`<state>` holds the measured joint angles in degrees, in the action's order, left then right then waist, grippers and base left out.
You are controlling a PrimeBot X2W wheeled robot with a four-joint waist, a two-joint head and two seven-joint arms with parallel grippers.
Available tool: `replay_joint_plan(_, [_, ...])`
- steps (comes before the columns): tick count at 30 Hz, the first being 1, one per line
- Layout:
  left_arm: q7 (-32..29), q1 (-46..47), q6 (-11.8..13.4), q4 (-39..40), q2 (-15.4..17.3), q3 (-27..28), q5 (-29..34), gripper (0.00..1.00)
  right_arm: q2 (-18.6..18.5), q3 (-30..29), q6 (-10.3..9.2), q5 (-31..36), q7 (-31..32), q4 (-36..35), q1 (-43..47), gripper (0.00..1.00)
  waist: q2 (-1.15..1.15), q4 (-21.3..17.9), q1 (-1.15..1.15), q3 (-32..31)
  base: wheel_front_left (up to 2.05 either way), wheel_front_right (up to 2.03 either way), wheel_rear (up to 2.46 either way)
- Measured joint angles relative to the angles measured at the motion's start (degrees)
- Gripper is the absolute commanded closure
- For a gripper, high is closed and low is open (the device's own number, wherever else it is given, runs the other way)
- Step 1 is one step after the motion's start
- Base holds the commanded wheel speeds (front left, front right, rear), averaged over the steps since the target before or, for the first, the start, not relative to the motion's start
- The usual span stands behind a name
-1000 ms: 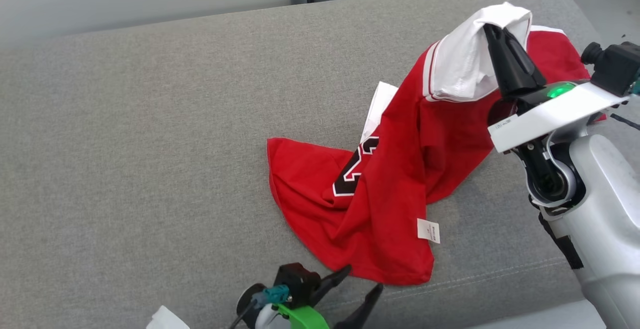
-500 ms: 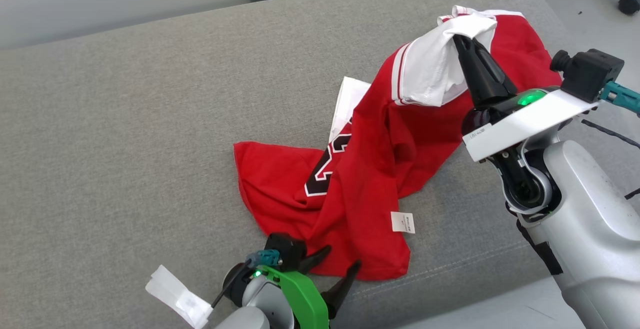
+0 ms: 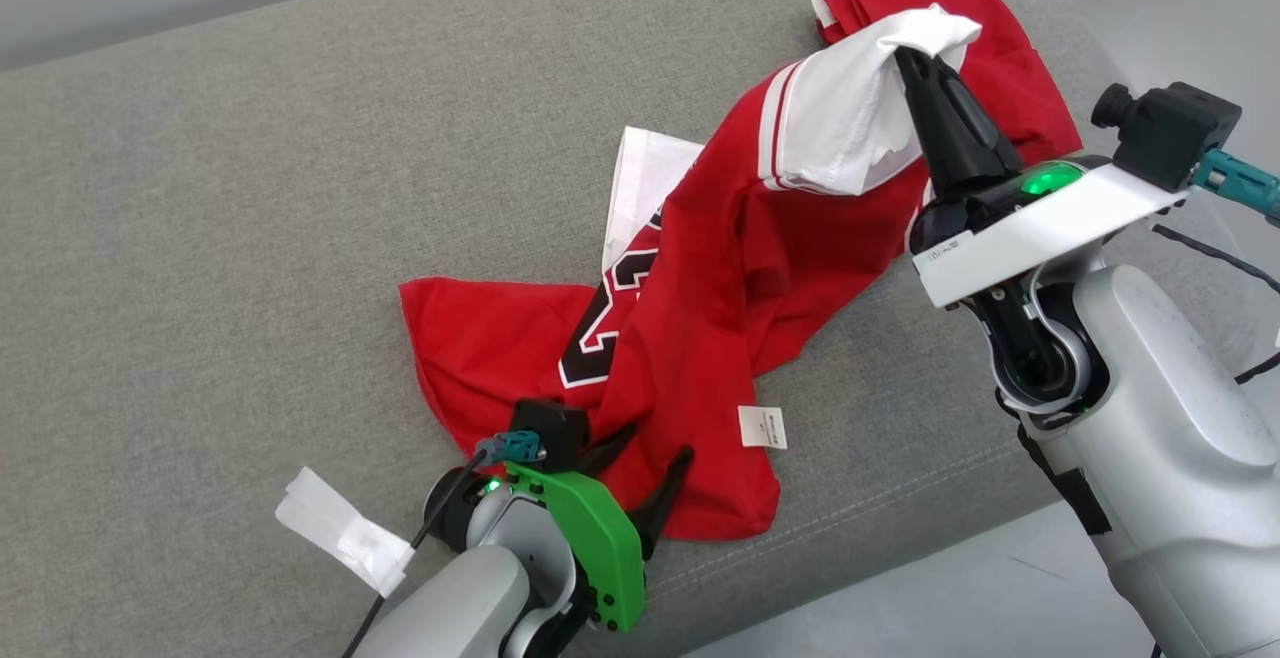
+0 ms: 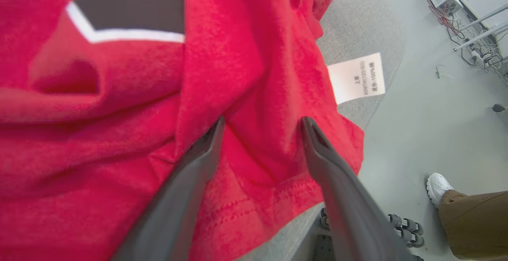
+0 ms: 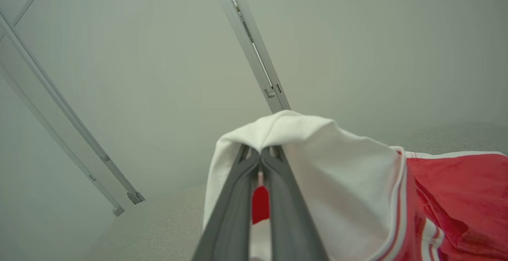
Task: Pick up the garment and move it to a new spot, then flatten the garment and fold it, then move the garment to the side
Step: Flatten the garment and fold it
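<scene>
Jersey [image 3: 700, 268] sprawled across grey upholstered surface [image 3: 250, 238], hem [image 3: 720, 523] near front edge, wide bare room leftward. Right tool [image 3: 915, 58] clamped on white sleeve [image 3: 830, 128], aloft; left tool [image 3: 658, 441] spread apart over hem.

On white rectangular cloth tag [image 4: 356, 78] sewn near hem of red fabric jersey [image 4: 246, 74]: dark print in small lines, "100%" legible, remainder unclear. Across jersey, large black white-edged numeral [image 3: 600, 328], half folded away, apparently a 2.
</scene>
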<state>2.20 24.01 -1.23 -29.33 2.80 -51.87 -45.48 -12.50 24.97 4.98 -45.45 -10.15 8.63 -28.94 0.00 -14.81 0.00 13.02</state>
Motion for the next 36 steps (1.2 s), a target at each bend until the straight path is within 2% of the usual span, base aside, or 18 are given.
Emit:
replay_joint_plan(1, [0.6,0.2,0.0,0.0,0.0,-0.4,-0.3,0.85,0.0,-0.2,0.01,0.0,-0.3,0.2,0.0,1.00,0.00,-0.1,0.00,0.2,0.00,0.00,0.00])
replay_joint_plan(2, [0.9,0.5,0.0,0.2,0.0,-0.9,-0.5,1.00,-0.1,-0.4,0.02,0.0,-0.5,0.5,0.0,1.00,0.00,-0.2,0.00,0.4,0.00,0.00,0.00])
replay_joint_plan(8, [1.7,3.3,-0.1,0.0,-0.1,-3.7,0.1,1.00,-0.8,-2.1,0.01,0.0,-1.4,1.1,0.0,1.00,0.00,0.5,0.00,0.8,0.00,0.00,0.00])
replay_joint_plan(11, [2.3,5.0,-1.1,0.0,-0.1,-4.1,0.5,1.00,-1.5,-3.4,-0.02,0.0,-1.7,1.3,0.1,1.00,0.00,1.4,0.00,0.7,0.00,0.00,0.00])
replay_joint_plan(19, [6.9,10.2,-1.5,1.8,0.2,0.9,1.7,1.00,-3.3,-6.0,-0.19,0.0,-2.5,2.0,1.5,1.00,0.00,4.7,0.00,0.0,0.00,0.00,0.00])
replay_joint_plan(22, [6.9,13.8,-1.5,2.5,2.5,1.9,3.8,1.00,-3.4,-5.9,-0.29,0.0,-2.5,2.4,1.6,1.00,0.00,5.8,0.00,-0.5,0.00,0.00,0.00])
replay_joint_plan(26, [4.7,18.3,-1.5,1.9,8.8,3.5,4.9,1.00,-3.2,-3.6,0.00,0.1,-1.8,3.7,0.1,1.00,0.00,6.6,0.00,-1.4,0.00,0.00,0.00])
replay_joint_plan(31, [0.2,26.2,-1.8,-0.9,15.7,6.7,5.4,1.00,-3.2,-2.0,-0.03,1.7,1.7,8.9,-9.0,1.00,0.00,6.4,0.00,-2.1,0.00,0.00,0.00])
replay_joint_plan(33, [0.5,31.3,-1.2,-1.4,17.4,8.8,7.0,1.00,-3.2,-2.4,-0.93,4.2,1.6,10.5,-14.7,1.00,0.00,6.1,0.00,-2.1,0.00,0.00,0.00])
replay_joint_plan(36, [5.0,41.5,0.9,0.3,18.1,13.1,10.4,1.00,-2.8,-6.5,-3.24,7.4,-2.3,10.4,-24.3,1.00,0.00,6.1,0.00,-2.1,0.00,0.00,0.00])
